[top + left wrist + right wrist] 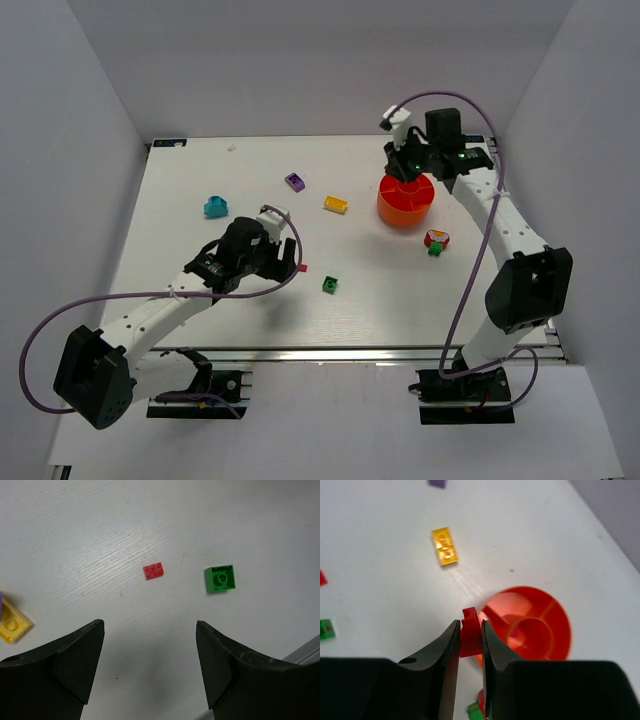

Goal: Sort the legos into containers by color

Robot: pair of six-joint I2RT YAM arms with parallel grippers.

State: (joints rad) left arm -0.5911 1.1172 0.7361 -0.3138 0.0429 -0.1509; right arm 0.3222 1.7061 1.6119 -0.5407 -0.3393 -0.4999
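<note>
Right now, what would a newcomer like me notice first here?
The bright orange bowl, far right on the table, with the right arm's jaws pinching a red brick close by its rim. Then the left arm's open jaws, with a small red brick and a green brick lying just ahead.

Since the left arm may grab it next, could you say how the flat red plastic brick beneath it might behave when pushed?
The flat red plastic brick looks rigid, so it should not flex. Lying flat on the white table, it would probably slide rather than roll or tip. Its low sides may give the left gripper little to pinch.
</note>
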